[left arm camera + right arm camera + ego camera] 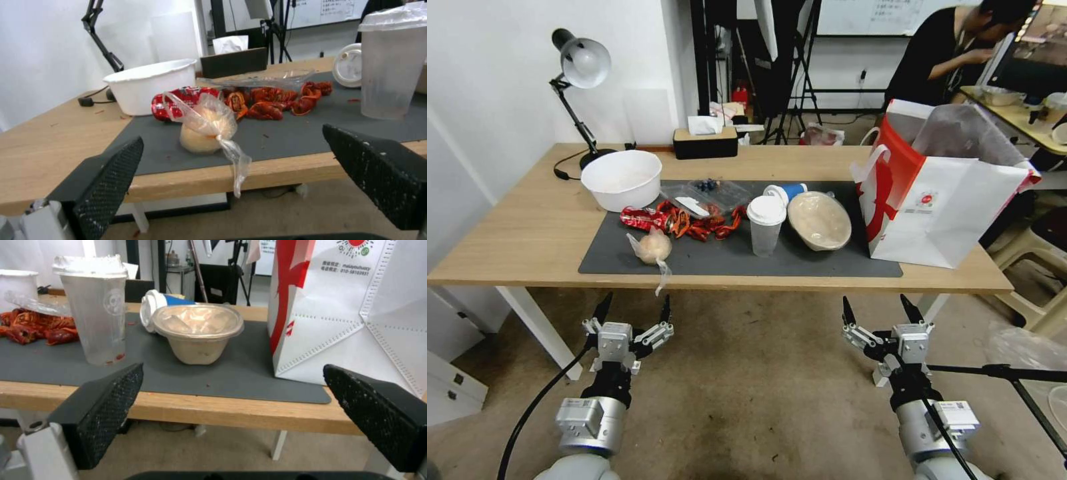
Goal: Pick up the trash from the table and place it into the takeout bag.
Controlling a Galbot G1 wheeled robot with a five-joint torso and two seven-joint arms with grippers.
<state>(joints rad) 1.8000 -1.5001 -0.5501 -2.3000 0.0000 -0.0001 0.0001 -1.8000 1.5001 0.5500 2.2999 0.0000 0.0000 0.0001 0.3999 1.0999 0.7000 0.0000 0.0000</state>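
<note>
Nothing has yet been lifted — every piece of trash is seen lying on the dark grey mat (800, 263) of the light-wood surface (514, 233), and the whole task is judged to be left. The left pincer (632, 312) is held below the near edge, in front of the knotted clear bag (654, 248), its two black fingers spread apart and empty. The right pincer (881, 311) is likewise held low, before the gap between the beige bowl (819, 220) and the takeout bag (940, 200), with its fingers apart and nothing between them.

The knotted bag is thin, crinkled film around a pale rounded lump, its tail hanging over the surface's edge. Behind it a glossy red drink can and a heap of red shell-like scraps (704, 225) are spread beside a flat clear plastic tray (714, 193). The clear lidded cup (765, 225) stands upright — a tall, cloudy, tapered shape with a white lid. Behind it, the blue paper cup (786, 192) lies on its side. The beige bowl is round, matte and fibrous-looking, sealed by a wrinkled clear film and standing level. A white round tub (622, 179) sits at the mat's far left corner.

The takeout bag stands open at the right end: stiff white paper, red side panels, a clear liner billowing from its mouth.
</note>
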